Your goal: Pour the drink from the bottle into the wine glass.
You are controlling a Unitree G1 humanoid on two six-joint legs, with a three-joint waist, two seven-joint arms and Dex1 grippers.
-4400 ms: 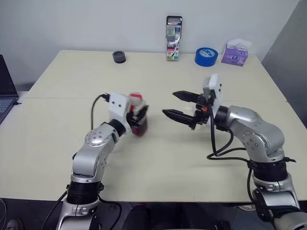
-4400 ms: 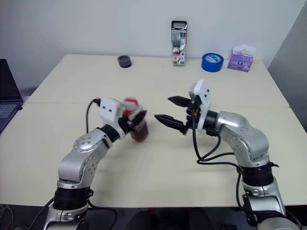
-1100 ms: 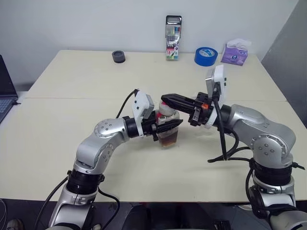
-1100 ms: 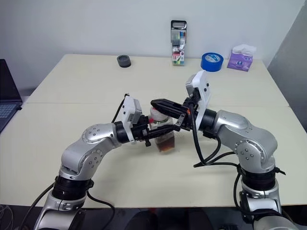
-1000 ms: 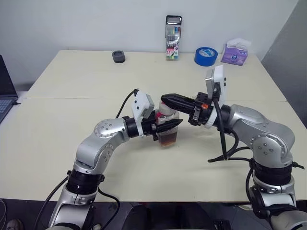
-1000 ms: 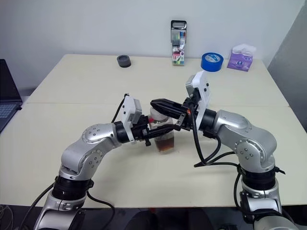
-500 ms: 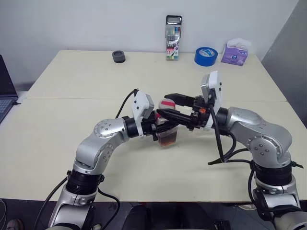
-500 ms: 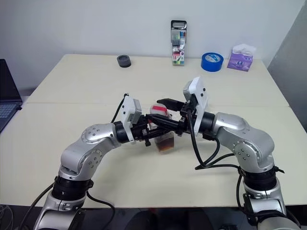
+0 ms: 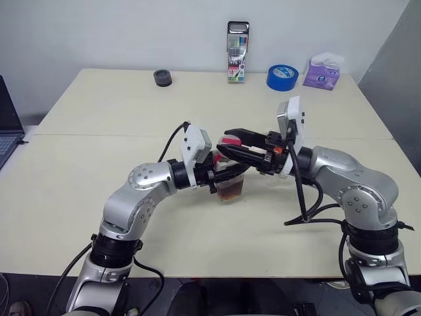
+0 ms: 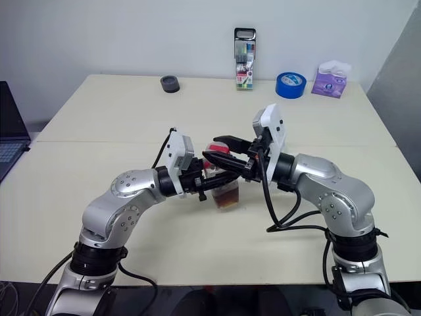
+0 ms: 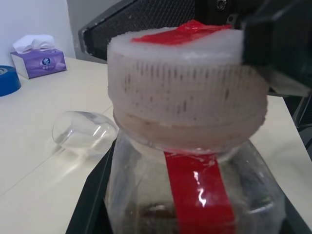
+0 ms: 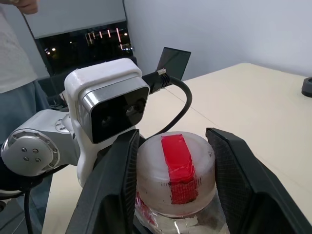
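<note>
Bottle (image 9: 229, 176) is held up off the tabletop (image 9: 99, 112), mid-table, well in front of the blue tape roll (image 9: 283, 77). Left gripper (image 9: 227, 172) is clamping the bottle body; right gripper (image 12: 175, 183) is straddling the cap (image 12: 176, 165), its jaws gripping the cap sides. Risks: if the right jaws are gripping off-centre they could be slipping on the ribbed cap, or twisting the whole bottle in the left grip and sloshing it. The drink (image 9: 230, 191) is filling only the lower part of the bottle. Wine glass (image 11: 84, 131) is lying on its side just beside the bottle, empty, so it needs righting before any pour.
</note>
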